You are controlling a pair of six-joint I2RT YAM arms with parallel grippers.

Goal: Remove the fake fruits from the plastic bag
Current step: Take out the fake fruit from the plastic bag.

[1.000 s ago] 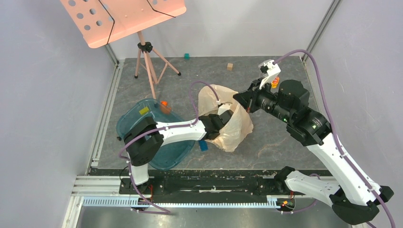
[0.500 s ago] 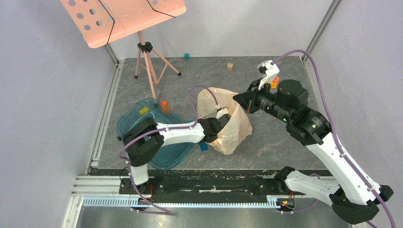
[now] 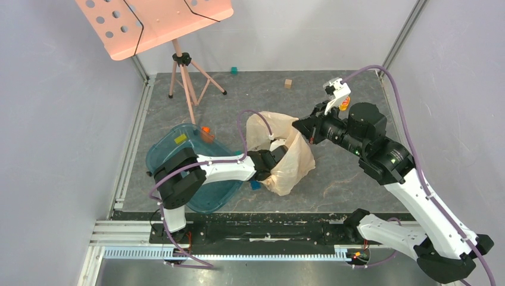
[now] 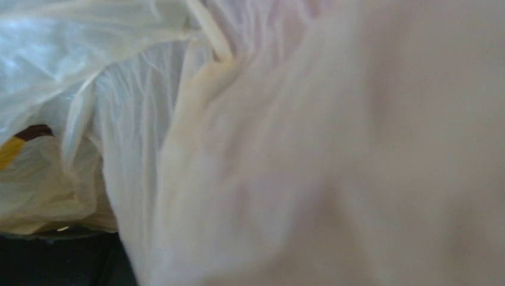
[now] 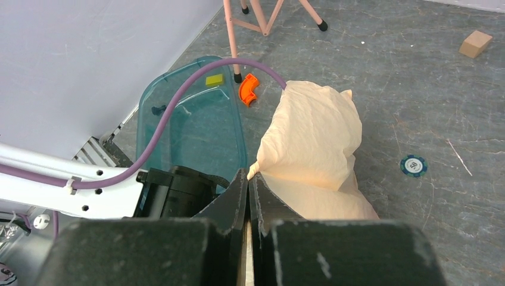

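Closest to you, your left arm point(image 3: 223, 168) reaches from its base across the teal tray point(image 3: 162, 156) toward the right. The left gripper point(image 3: 271, 159) is pushed into the mouth of the bag point(image 3: 295, 161). Only its black body shows from above, and its own camera sees mostly crumpled pale plastic point(image 4: 357, 149) right up against the lens. You cannot tell whether those fingers are spread or closed, or whether they touch anything. What lies inside the bag is hidden behind the plastic.

A small blue block point(image 3: 255, 185) sits on the table just beside the bag's near edge, below your left wrist.

The bag stands bunched up in the middle of the table, between the two arms and just right of the tray. Your right gripper point(image 5: 249, 176) comes in from the right. Its fingers are pressed together on a fold of the bag's upper edge, and the peach plastic point(image 5: 315, 137) hangs from the tips.

Past the bag, a round chip point(image 5: 413, 165) lies flat on the table. A yellow block point(image 5: 214, 79) lies inside the tray at its far end. An orange curved piece point(image 5: 248, 89) lies at the tray's far rim.

Farther back stands the pink tripod point(image 3: 184, 77) of a stand. A wooden block point(image 3: 288, 83) and a teal block point(image 3: 234, 70) lie near the back wall, well apart from the bag.
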